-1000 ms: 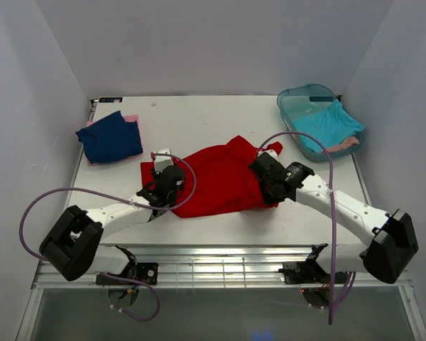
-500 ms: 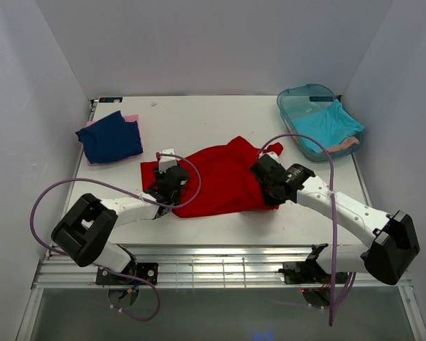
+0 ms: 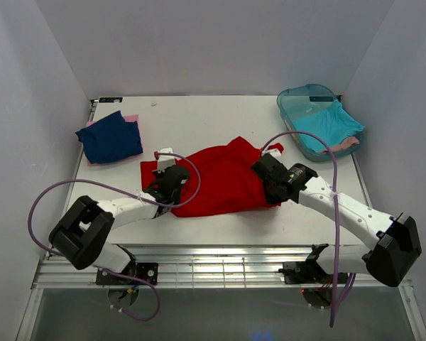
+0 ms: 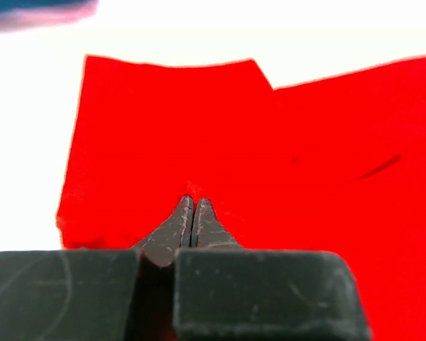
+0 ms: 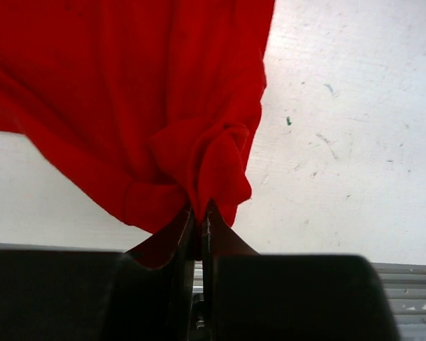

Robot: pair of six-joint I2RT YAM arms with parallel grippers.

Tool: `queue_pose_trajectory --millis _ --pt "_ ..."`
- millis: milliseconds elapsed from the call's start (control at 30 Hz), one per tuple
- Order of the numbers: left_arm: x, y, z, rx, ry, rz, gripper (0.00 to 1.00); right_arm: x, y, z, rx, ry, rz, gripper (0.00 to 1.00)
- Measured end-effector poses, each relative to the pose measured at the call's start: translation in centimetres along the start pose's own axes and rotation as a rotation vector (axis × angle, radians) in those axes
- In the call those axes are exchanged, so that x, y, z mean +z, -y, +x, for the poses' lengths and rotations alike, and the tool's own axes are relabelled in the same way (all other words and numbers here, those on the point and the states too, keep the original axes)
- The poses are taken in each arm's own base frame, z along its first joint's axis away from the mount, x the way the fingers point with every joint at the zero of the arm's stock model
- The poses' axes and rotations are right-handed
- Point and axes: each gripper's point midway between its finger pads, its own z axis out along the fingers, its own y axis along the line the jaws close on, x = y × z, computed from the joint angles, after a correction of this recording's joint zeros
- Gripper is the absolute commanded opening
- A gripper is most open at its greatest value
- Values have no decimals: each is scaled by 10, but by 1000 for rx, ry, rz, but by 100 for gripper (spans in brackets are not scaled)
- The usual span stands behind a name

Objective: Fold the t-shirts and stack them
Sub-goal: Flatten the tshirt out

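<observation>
The red t-shirt (image 3: 220, 177) lies spread and rumpled on the white table's middle. My left gripper (image 3: 167, 186) rests low on its left part, near the sleeve (image 4: 163, 128). Its jaws meet at the tips (image 4: 191, 199), pinching a small pucker of red cloth. My right gripper (image 3: 268, 188) is shut on a bunched fold of the shirt's right edge (image 5: 206, 170), and the cloth (image 5: 128, 85) rises from the jaws (image 5: 199, 209). A folded navy t-shirt (image 3: 110, 138) lies on a pink one (image 3: 131, 118) at the far left. A turquoise t-shirt (image 3: 330, 121) and a pink one (image 3: 344, 144) lie in the tub.
The translucent teal tub (image 3: 291, 96) stands at the table's far right corner. White walls close in the table on three sides. A metal rail (image 3: 220, 266) runs along the near edge. Purple cables (image 3: 71, 192) loop from both arms.
My left gripper has gone from open to shut on the red cloth, after its arm swung a little inward. The right arm and the shirt's right edge have barely moved.
</observation>
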Motion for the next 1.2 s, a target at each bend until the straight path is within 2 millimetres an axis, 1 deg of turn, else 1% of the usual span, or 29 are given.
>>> queue_pose_trajectory --millis 33,67,133,167,200,233,300,367,400,467,533,600,667,733,767,833,867,900,933,1000,1100,1200 --pt "-2 -3 -5 -2 7 -13 0 -1 3 -3 0 11 15 8" --pt "-6 -5 -16 -14 25 -27 0 -3 5 -8 -3 25 30 8" --pt "-16 -10 -47 -57 76 -45 0 -10 10 -23 -9 61 57 8" --pt "-23 -13 -67 -91 114 -53 0 -15 12 -35 -4 91 69 8" --pt "-33 -18 -95 -145 166 -56 0 -20 14 -49 -1 119 79 8" --pt "-42 -23 -116 -185 207 -60 0 -27 16 -64 3 152 88 8" --pt "-66 -41 -166 -283 309 -75 0 -38 23 -95 17 214 116 8" --pt "-88 -59 -199 -352 386 -87 0 -47 31 -119 28 259 142 8" --pt "-99 -69 -212 -380 420 -94 0 -53 35 -130 36 284 151 8" --pt "-117 -85 -225 -417 456 -100 0 -64 41 -145 44 321 162 8" --pt "-127 -94 -226 -426 453 -100 0 -74 45 -153 49 342 163 8" --pt "-133 -101 -221 -426 432 -98 0 -83 47 -156 54 351 160 8" --pt "-134 -103 -210 -407 393 -92 0 -93 49 -153 48 344 155 8" --pt "-144 -109 -206 -414 378 -68 0 -105 53 -147 47 340 152 8" --pt "-148 -110 -205 -413 369 -51 0 -114 55 -144 49 344 143 8" --pt "-161 -110 -213 -415 363 3 0 -139 60 -142 62 365 112 8" --pt "-170 -109 -223 -423 369 37 0 -159 63 -145 80 399 88 8" --pt "-181 -108 -236 -434 381 73 0 -177 67 -149 97 435 62 8" --pt "-191 -107 -250 -444 392 105 0 -202 71 -158 128 500 28 8" --pt "-212 -106 -280 -476 430 168 0 -249 79 -168 173 623 -46 8" --pt "-248 -104 -326 -507 491 275 0 -307 91 -170 202 788 -149 8" --pt "-281 -102 -366 -522 548 368 0 -346 99 -168 203 916 -220 8"
